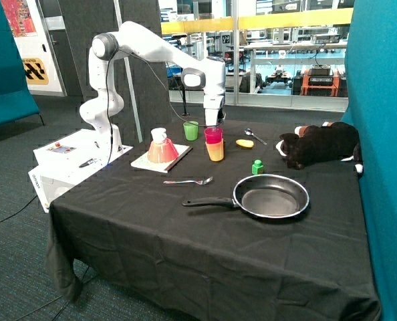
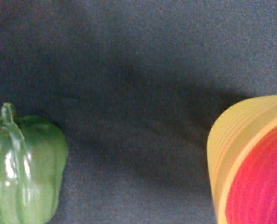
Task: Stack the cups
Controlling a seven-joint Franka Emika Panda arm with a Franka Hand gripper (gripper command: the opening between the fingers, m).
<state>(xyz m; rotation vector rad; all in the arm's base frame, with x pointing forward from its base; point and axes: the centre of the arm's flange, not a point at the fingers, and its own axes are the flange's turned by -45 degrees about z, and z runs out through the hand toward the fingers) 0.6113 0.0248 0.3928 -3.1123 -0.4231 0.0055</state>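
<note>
Frying pan [image 1: 272, 196] nearest on table [image 1: 185, 234]. Behind it, magenta cup [image 1: 213, 135] nested in yellow cup [image 1: 215, 150]; green cup [image 1: 190, 130] beside, unstacked. Pincer [image 1: 213, 122] above stack, state indiscernible.

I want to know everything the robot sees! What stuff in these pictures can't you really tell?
- Gripper: outside view, too small to tell whether it grips the pink cup.
- Pink cup in the yellow cup: wrist view, cut off by the edge.
- Green pepper: wrist view, partly cut off.
- Green cup: inside hidden, outside view.
</note>
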